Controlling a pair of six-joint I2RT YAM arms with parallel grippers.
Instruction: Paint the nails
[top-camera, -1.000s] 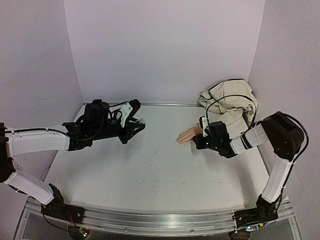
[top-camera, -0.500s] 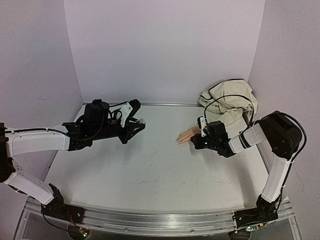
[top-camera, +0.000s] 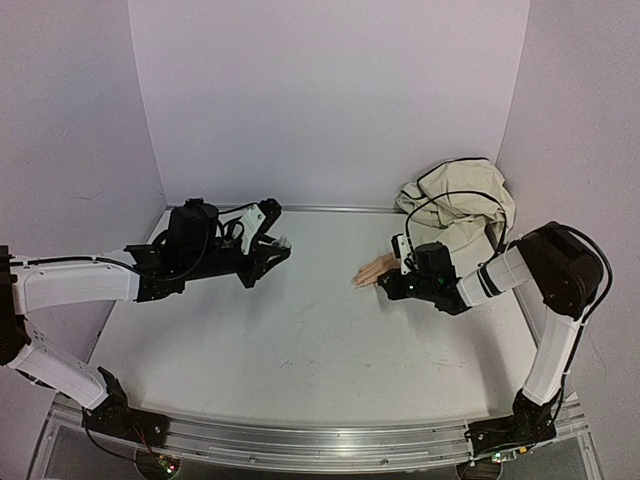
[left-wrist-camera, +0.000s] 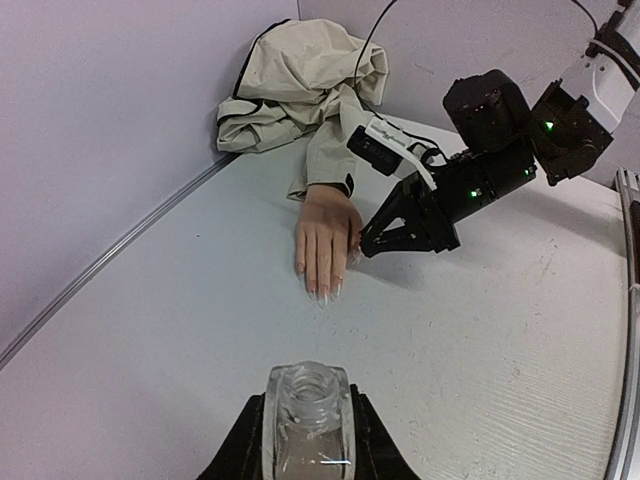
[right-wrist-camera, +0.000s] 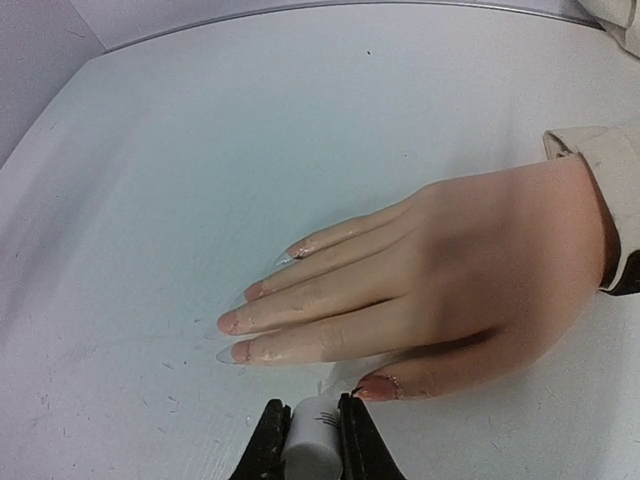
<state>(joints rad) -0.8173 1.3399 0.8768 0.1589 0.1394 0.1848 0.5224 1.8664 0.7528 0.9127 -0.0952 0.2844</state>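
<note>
Right arm edges in on the mannequin hand, brush at the ready.

On the white table (top-camera: 300, 350), a crumpled beige sleeve (top-camera: 460, 200) lies far right, and the mannequin hand (top-camera: 372, 270) comes out of it palm down, fingers pointing left. In the last 1 second the right gripper (top-camera: 395, 285) has crept slightly left, from wrist towards fingers. Its 2 fingers are clamped on a small white brush cap (right-wrist-camera: 312, 440), just beside the thumb. The left gripper (top-camera: 272, 245) has not moved and pinches the clear bottle (left-wrist-camera: 307, 410) well apart at far left. The long pale nails (right-wrist-camera: 235, 335) look mostly bare, so painting seems about to start.
</note>
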